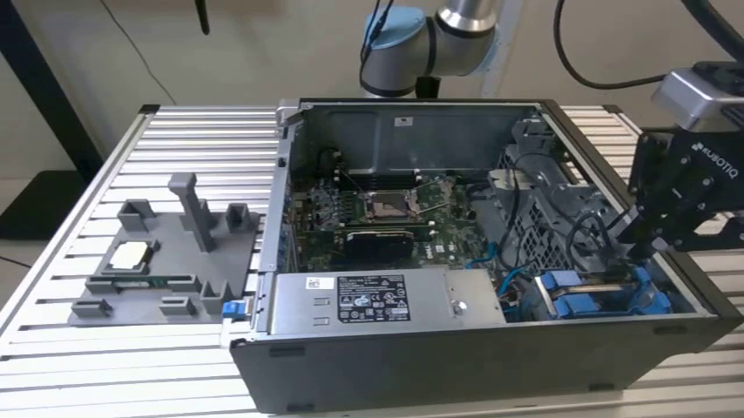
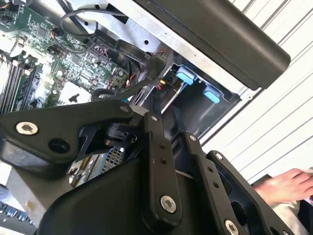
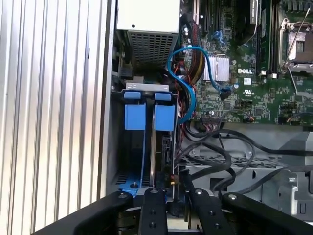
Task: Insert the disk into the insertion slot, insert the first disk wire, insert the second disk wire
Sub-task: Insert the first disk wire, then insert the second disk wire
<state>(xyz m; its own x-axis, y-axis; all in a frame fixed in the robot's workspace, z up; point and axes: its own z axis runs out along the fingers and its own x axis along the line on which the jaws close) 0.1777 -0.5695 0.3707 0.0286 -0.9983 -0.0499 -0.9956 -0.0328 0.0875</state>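
An open computer case (image 1: 407, 374) lies on a slatted metal table (image 1: 70, 366), and the robot's gripper (image 1: 642, 248) reaches down into the case's near corner on the exterior view's right. Its jaws are nearly closed. Directly under it is the drive bay, where the disk (image 3: 165, 117) stands on edge in its bright blue carrier, with a second blue carrier just beside it. The first step looks done or nearly done, since the disk sits down inside the slot, though I cannot tell if it is pushed fully home. The two wire steps look unfinished. In the second wrist view a black connector (image 2: 168, 78) with red and yellow leads sits just beside the carrier's pale blue tabs, and whether it is plugged in is unclear. A thin blue cable (image 3: 188, 93) loops above the bay and runs to the motherboard (image 1: 384, 209). Thick black cables (image 3: 230, 156) crowd the space on the far side of the bay and would hamper any reach there. The grey labelled power-supply box (image 1: 372, 300) sits close against the bay on the exterior view's left. Well apart, further left on the table, is a grey fixture tray (image 1: 152, 261). A person's hand (image 2: 286, 186) rests outside the case.
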